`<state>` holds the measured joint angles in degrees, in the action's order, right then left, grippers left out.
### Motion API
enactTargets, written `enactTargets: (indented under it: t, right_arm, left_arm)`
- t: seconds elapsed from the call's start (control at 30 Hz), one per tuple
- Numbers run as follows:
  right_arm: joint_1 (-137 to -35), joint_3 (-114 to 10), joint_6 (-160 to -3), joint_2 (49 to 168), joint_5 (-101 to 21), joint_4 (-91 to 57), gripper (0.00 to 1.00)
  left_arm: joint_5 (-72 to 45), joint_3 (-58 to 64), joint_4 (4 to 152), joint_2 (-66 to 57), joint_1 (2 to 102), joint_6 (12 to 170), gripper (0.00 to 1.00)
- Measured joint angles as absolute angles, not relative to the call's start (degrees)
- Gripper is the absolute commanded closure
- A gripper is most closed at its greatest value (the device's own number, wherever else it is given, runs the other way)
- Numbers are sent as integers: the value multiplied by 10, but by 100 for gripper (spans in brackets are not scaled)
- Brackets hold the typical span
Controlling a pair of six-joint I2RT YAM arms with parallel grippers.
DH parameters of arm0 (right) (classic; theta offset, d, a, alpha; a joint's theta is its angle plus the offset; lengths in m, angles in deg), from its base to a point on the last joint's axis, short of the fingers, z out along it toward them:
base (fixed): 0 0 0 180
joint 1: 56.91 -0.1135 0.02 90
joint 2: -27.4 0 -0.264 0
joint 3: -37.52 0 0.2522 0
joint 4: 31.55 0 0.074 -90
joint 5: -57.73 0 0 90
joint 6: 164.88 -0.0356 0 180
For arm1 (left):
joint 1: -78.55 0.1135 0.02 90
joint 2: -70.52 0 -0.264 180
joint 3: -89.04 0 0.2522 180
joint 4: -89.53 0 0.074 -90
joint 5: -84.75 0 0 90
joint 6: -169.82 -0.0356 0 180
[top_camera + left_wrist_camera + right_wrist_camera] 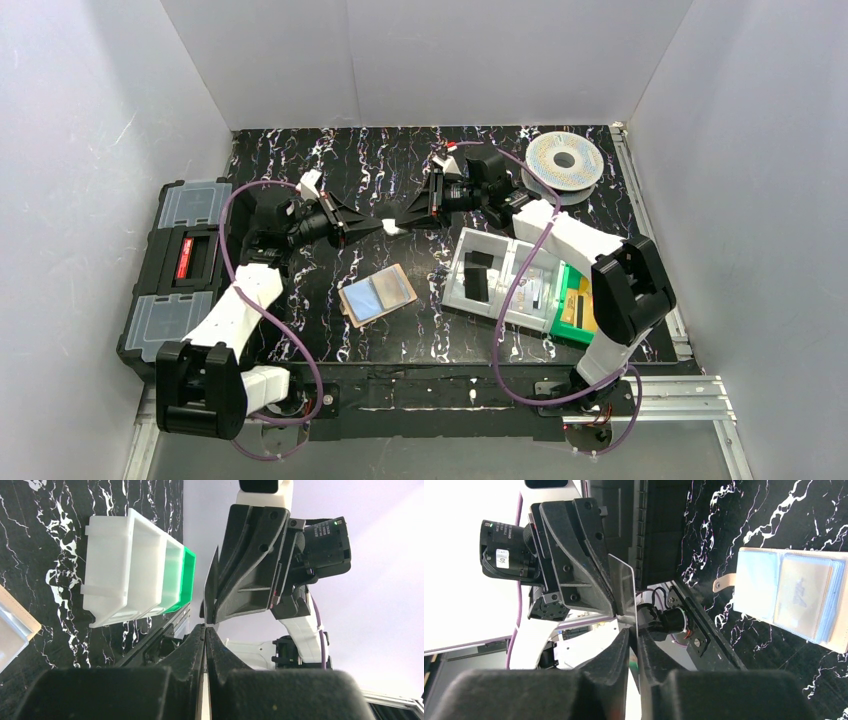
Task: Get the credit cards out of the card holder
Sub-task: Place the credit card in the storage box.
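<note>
Top view, grippers: I had the left gripper (372, 226) and the right gripper (408, 222) tip to tip above the table (300, 160). A credit card (393, 228) bridged them, which I judged to be a handover.
Top view, holder: the card holder (346, 308) lay open on the table nearer the bases, with more credit cards (380, 295) inside.
Left wrist: my left fingers were pressed flat together on the card.
Right wrist: my right fingers stood narrow on the card's other edge, apparently pinching it.
</note>
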<state>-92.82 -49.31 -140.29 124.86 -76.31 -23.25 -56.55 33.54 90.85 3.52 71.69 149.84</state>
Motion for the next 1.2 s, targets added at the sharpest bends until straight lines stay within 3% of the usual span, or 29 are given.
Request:
enactTargets:
  t: [0.03, 0.07, 0.27, 0.43, 0.67, 0.9, 1.2]
  right_arm:
    - [-928, -492, -1406, 1250, -764, -234, 98]
    - [-927, -490, -1408, 1250, -766, -237, 99]
    - [-927, -482, -1403, 1250, -758, -237, 99]
    - [-926, -461, -1374, 1241, -724, -206, 99]
    - [-914, -387, -1321, 1145, -628, -111, 99]
    - [-886, -290, -1290, 1018, -528, -58, 99]
    - [-835, -232, -1253, 989, -453, 1, 99]
  left_arm:
    - [-568, 335, 910, 32, 717, 1499, 100]
    - [-570, 335, 910, 28, 717, 1499, 94]
    - [-587, 335, 903, 4, 718, 1495, 43]
    - [-581, 324, 833, 5, 718, 1446, 20]
    - [-535, 290, 689, 5, 718, 1356, 10]
    - [-512, 288, 633, 4, 715, 1314, 9]
    - [-503, 285, 614, -9, 702, 1296, 8]
